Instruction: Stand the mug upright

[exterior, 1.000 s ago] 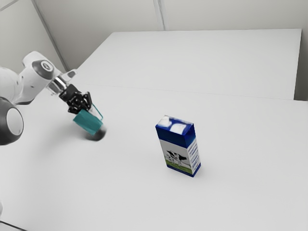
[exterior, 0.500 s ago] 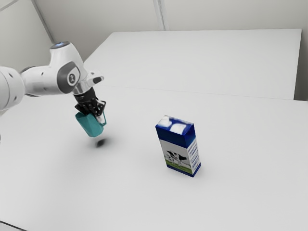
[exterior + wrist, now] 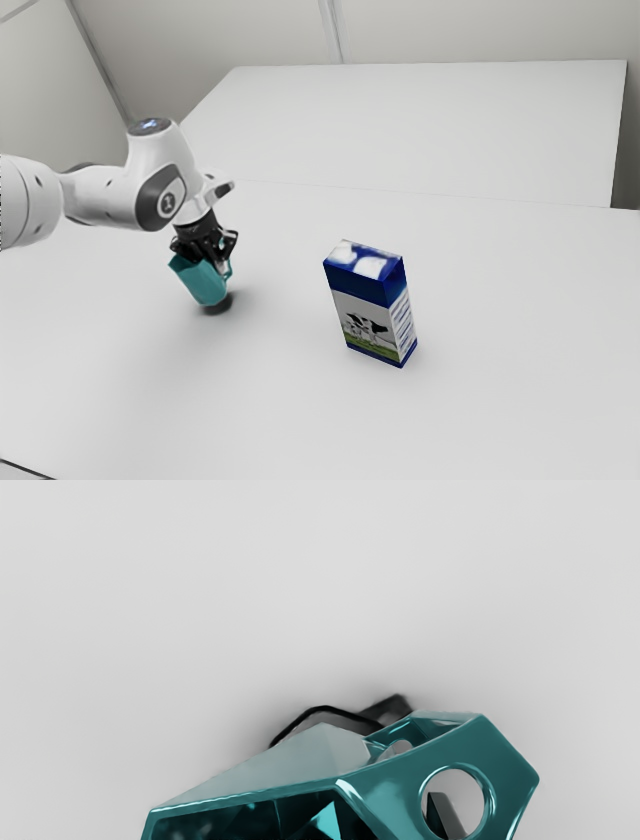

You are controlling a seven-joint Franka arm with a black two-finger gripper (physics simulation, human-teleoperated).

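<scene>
The teal mug [image 3: 205, 285], clamped by the gripper [image 3: 216, 262], is judged partly righted but is tilted; levelling, seating on the table [image 3: 480, 300] and release must be completed.

Camera notes, two views
Exterior view: set back and high, facing obliquely down across worktop [image 3: 500, 290]; wrist view: mounted on hand [image 3: 216, 262], close to mug [image 3: 204, 284], facing worktop; shared: mug, nearby worktop

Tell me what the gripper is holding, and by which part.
The mug, tilted, near its handle and rim; the exact pinch point cannot be told.
</scene>
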